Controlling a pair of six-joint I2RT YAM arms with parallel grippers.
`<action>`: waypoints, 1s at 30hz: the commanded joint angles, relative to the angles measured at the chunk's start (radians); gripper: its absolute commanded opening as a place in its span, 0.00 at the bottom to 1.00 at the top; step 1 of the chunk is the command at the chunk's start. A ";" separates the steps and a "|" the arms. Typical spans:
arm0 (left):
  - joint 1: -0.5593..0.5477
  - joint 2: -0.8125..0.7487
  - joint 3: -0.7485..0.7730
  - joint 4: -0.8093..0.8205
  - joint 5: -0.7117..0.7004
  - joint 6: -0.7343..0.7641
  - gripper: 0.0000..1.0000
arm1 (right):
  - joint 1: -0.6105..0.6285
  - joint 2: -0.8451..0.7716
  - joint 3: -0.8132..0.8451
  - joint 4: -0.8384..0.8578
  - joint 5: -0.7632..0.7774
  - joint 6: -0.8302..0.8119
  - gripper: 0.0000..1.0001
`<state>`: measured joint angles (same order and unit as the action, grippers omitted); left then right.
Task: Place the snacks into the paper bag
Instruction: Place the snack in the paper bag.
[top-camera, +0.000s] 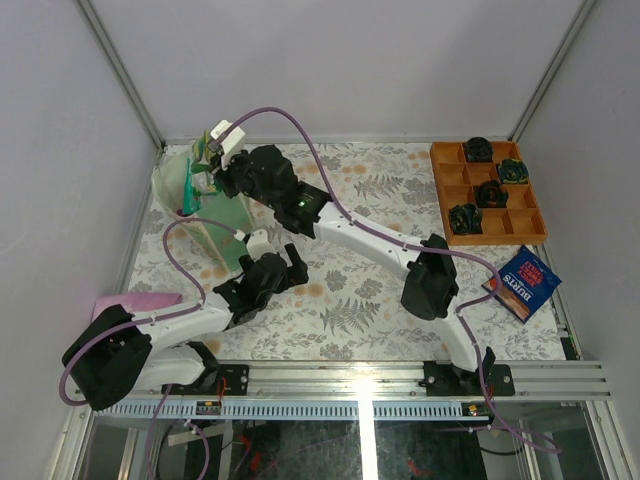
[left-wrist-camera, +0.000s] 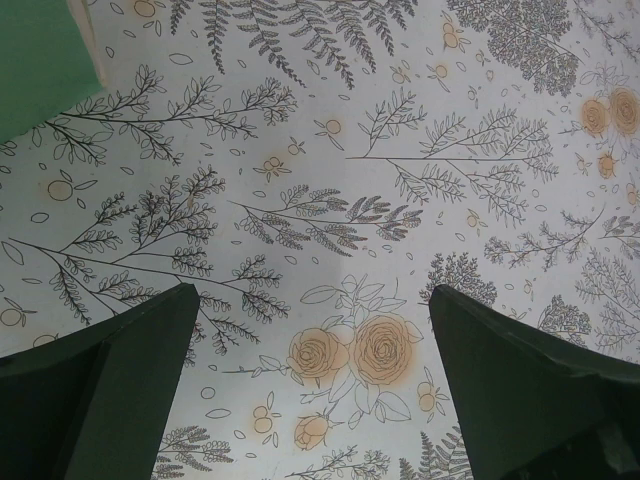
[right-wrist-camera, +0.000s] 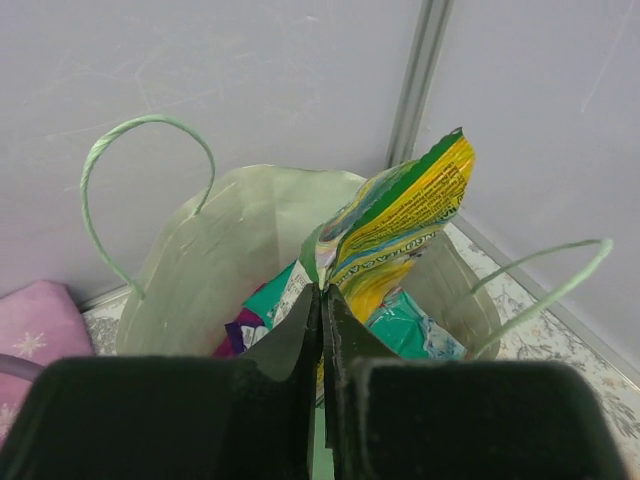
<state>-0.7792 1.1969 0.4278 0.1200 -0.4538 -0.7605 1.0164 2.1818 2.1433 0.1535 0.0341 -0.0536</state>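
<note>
Yellow-green packet (right-wrist-camera: 408, 212) clamped in right pincer (right-wrist-camera: 323, 296), seemingly inside paper bag (right-wrist-camera: 215, 250) mouth.

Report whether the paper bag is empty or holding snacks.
Holding snacks: teal and purple packets lie inside the paper bag, below the yellow-green packet the right gripper pinches.

a blue crisp bag (top-camera: 522, 282) is lying just in front of the orange tray (top-camera: 487, 232), and its label is showing letters that seem to read "burts". a yellow-and-green packet (right-wrist-camera: 400, 225), well apart from that tray, is carrying small dark print too fine to read.
</note>
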 joint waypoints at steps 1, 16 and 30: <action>-0.005 0.005 0.026 0.039 -0.029 0.022 1.00 | 0.002 -0.005 0.077 0.052 -0.055 0.018 0.00; -0.005 0.010 0.028 0.038 -0.033 0.021 1.00 | 0.003 -0.123 -0.103 0.098 -0.068 0.030 0.42; -0.005 0.032 0.041 0.038 -0.033 0.024 1.00 | 0.002 -0.283 -0.277 0.123 0.008 0.048 0.51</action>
<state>-0.7792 1.2186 0.4320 0.1200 -0.4568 -0.7513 1.0172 2.0445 1.9217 0.1940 -0.0067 -0.0208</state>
